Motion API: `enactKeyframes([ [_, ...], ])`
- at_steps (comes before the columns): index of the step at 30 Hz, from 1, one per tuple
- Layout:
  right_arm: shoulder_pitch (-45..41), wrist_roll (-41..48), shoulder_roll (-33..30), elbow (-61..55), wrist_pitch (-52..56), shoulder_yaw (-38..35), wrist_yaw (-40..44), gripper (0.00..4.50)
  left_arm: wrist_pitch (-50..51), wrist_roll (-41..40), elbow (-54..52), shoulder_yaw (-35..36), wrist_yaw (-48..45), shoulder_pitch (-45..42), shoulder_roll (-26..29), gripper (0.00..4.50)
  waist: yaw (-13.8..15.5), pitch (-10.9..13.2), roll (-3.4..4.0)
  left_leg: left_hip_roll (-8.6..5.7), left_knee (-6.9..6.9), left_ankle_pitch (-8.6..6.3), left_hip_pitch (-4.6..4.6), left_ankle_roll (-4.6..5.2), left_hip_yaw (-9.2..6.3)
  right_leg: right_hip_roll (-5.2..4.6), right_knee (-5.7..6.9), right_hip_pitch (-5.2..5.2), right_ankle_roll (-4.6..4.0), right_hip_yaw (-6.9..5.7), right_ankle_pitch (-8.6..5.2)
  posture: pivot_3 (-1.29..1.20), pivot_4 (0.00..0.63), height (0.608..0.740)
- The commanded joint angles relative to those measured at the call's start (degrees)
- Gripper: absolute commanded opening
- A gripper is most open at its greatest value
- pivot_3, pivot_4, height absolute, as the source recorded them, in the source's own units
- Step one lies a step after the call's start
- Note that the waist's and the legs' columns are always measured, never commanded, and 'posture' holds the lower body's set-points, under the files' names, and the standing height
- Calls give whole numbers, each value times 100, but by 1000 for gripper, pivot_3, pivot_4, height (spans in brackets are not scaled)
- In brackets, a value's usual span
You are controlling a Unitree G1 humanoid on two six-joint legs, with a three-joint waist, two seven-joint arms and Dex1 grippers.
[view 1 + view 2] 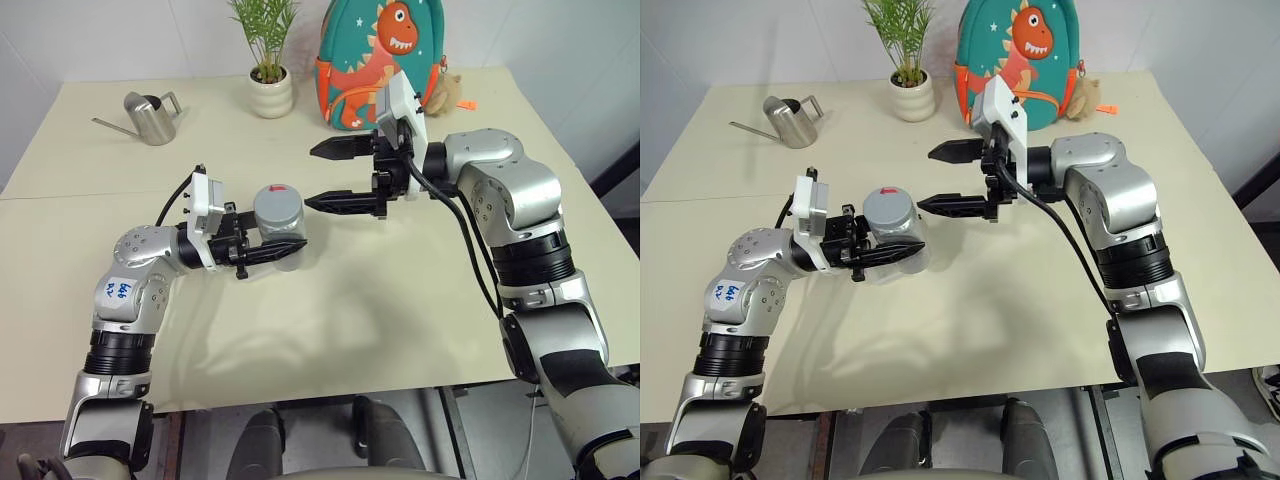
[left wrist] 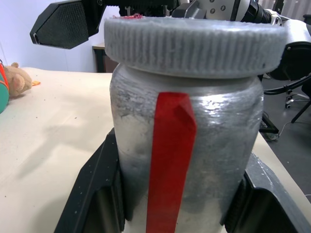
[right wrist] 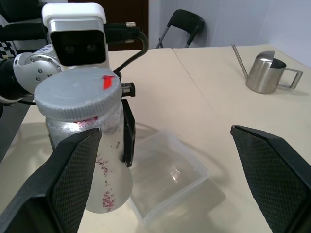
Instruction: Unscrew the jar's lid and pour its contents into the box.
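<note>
Left hand (image 1: 290, 248) grips jar (image 1: 279, 232) upright; right hand (image 1: 326, 176) gapes beside lid (image 1: 277, 205).

**Left arm gripping, right arm open beside it**

Our left gripper (image 1: 272, 247) reaches in from the left, pointing right and roughly level, its black fingers (image 2: 97, 194) closed on the jar (image 1: 279, 222). Our right gripper (image 1: 336, 177) points left, fingers spread wide, seemingly just clear of the lid (image 1: 277, 197).

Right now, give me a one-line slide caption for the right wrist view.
Open right claw faces the lidded jar held by the left claw, above the clear box.
</note>
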Motion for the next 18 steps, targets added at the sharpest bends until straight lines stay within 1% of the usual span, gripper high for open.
enactKeyframes([
  [1,-91,480,-10,-301,171,-387,215,4488,-87,-50,-168,92,-42,-53,57,1925,0,0,0,0,0,0,0,0,0,0,0,0,0,0,0,0,150,740],
  [4,-49,927,54,-654,548,-513,333,4488,-84,-47,-155,101,-50,-62,76,1925,2,0,0,0,-2,0,-1,0,0,0,-2,0,0,0,0,0,150,740],
  [6,0,993,142,-856,690,-455,211,4488,-81,-49,-140,102,-54,-76,80,1925,-11,0,0,0,-1,0,0,-1,0,0,-2,0,0,0,0,0,150,740],
  [11,116,782,464,-1124,837,-96,-214,4488,-71,-39,-121,65,-51,-109,51,1925,-8,0,0,0,2,0,3,0,0,0,7,0,0,0,0,0,150,740],
  [14,48,470,756,-1015,762,223,-556,4488,-58,-34,-123,32,-55,-110,31,1925,-3,0,0,0,6,0,2,0,-1,0,9,0,-1,0,0,0,150,740],
  [18,-66,242,968,-805,653,314,-778,4488,-30,-40,-126,22,-93,-126,47,1925,-4,0,0,0,4,0,1,-1,-1,0,7,-1,-1,1,0,0,150,740],
])
